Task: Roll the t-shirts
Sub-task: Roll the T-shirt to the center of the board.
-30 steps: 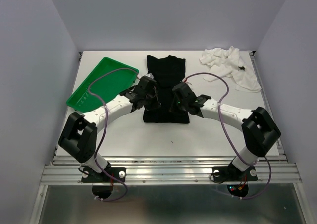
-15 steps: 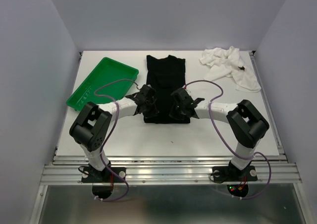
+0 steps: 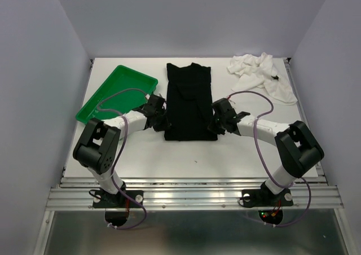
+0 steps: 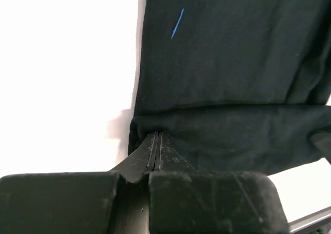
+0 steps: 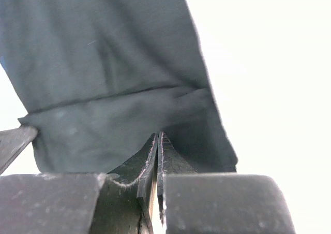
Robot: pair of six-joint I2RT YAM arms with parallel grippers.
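The black t-shirt [image 3: 189,97] lies folded into a long strip in the middle of the table, its near end turned over into a flat band [image 4: 232,141]. My left gripper [image 3: 161,118] is shut at the strip's left edge, its tips [image 4: 156,134] pressed into the band's left corner. My right gripper [image 3: 216,121] is shut at the right edge, and its tips [image 5: 159,135] touch the band [image 5: 103,135] there. I see no cloth between either pair of jaws. The white t-shirt [image 3: 259,74] lies crumpled at the back right.
A green tray [image 3: 121,77] sits slanted at the back left, close to my left arm. Purple cables loop above both forearms. The table's near edge ends in a metal rail [image 3: 192,196] by the arm bases.
Both grippers came down over the black t-shirt's near part, then slid outward to its left and right edges. The shirt's far end now lies flat.
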